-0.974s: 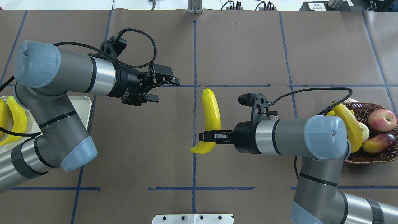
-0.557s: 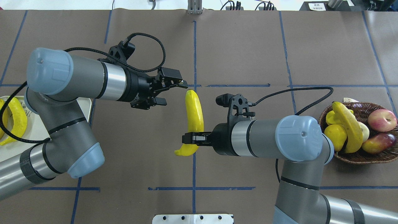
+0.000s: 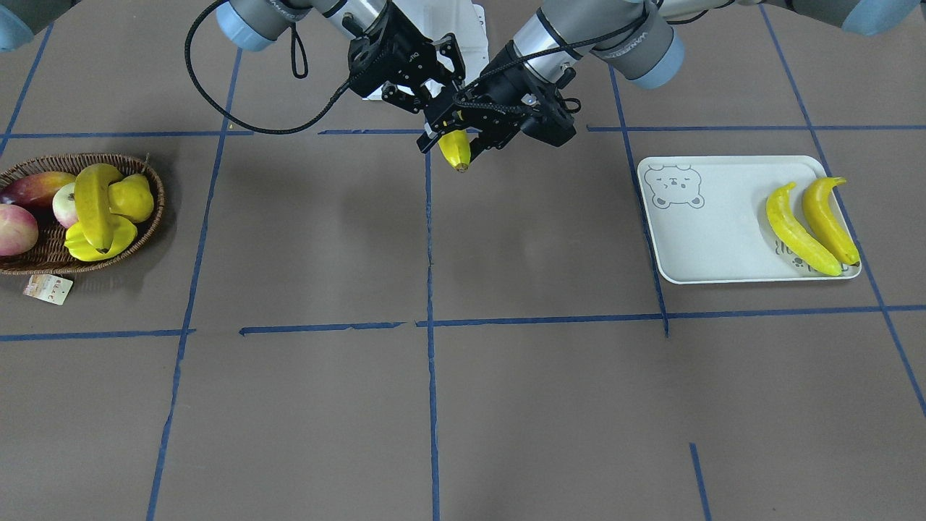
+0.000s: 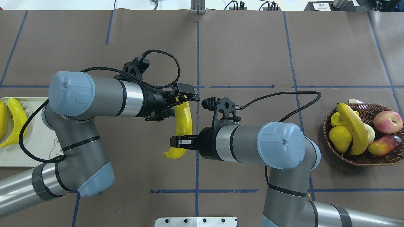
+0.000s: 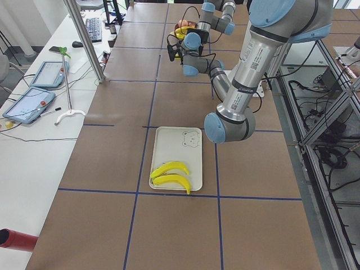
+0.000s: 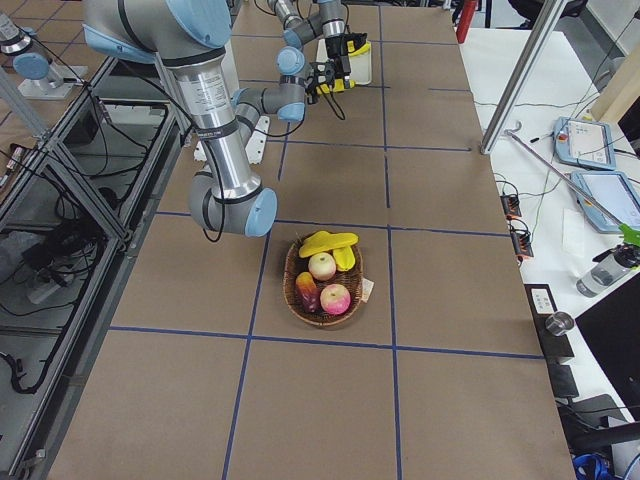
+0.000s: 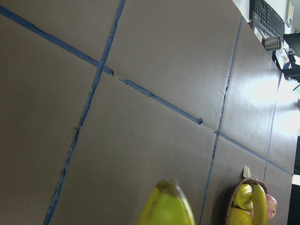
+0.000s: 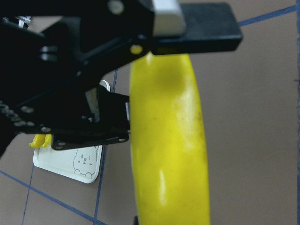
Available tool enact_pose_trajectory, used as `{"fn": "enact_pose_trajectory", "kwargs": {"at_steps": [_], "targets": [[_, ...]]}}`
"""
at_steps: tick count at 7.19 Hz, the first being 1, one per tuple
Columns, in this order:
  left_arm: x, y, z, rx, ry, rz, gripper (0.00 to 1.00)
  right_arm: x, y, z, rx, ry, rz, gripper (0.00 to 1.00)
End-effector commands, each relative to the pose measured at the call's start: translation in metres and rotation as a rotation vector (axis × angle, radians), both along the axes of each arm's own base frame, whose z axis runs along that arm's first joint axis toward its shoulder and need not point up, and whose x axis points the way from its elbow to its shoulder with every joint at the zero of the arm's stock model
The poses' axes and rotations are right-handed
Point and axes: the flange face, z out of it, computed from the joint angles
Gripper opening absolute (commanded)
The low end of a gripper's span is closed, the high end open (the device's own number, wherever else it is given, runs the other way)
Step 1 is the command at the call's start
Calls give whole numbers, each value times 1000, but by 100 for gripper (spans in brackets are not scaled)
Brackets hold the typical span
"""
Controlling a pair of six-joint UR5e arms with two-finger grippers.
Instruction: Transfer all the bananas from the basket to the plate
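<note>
My right gripper (image 4: 175, 142) is shut on the lower part of a yellow banana (image 4: 183, 124) and holds it above the table's middle. My left gripper (image 4: 181, 102) is open, with its fingers (image 8: 197, 28) on either side of that banana's upper end (image 8: 171, 154). The banana's tip shows in the left wrist view (image 7: 166, 206) and in the front view (image 3: 456, 150). Two bananas (image 3: 799, 231) (image 3: 828, 221) lie on the pale plate (image 3: 709, 239), which is at far left in the overhead view (image 4: 31, 151). One banana (image 4: 353, 129) lies in the wicker basket (image 4: 363, 160) at right.
The basket also holds a yellow pear (image 4: 340, 138), a star fruit (image 4: 336, 118), apples (image 4: 387, 121) and a mango (image 4: 383, 144). A paper tag (image 3: 48, 288) lies by the basket. A white mount (image 4: 195, 221) sits at the table's near edge.
My right arm carried the banana left, toward the left arm. My left arm moved right, and its open fingers now straddle the banana's upper end.
</note>
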Motion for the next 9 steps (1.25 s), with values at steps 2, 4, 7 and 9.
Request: {"fn": "enact_pose_trajectory", "kwargs": {"at_steps": [2, 4, 7, 9], "targets": [[-7, 4, -3, 6, 11, 1, 51, 0, -1, 0, 0, 0, 2, 6], [-7, 4, -1, 5, 8, 1, 47, 1, -1, -1, 1, -2, 2, 6], [-9, 2, 5, 0, -3, -4, 0, 3, -2, -2, 3, -6, 4, 82], [-10, 1, 13, -7, -14, -5, 0, 13, -14, -3, 6, -10, 1, 99]]}}
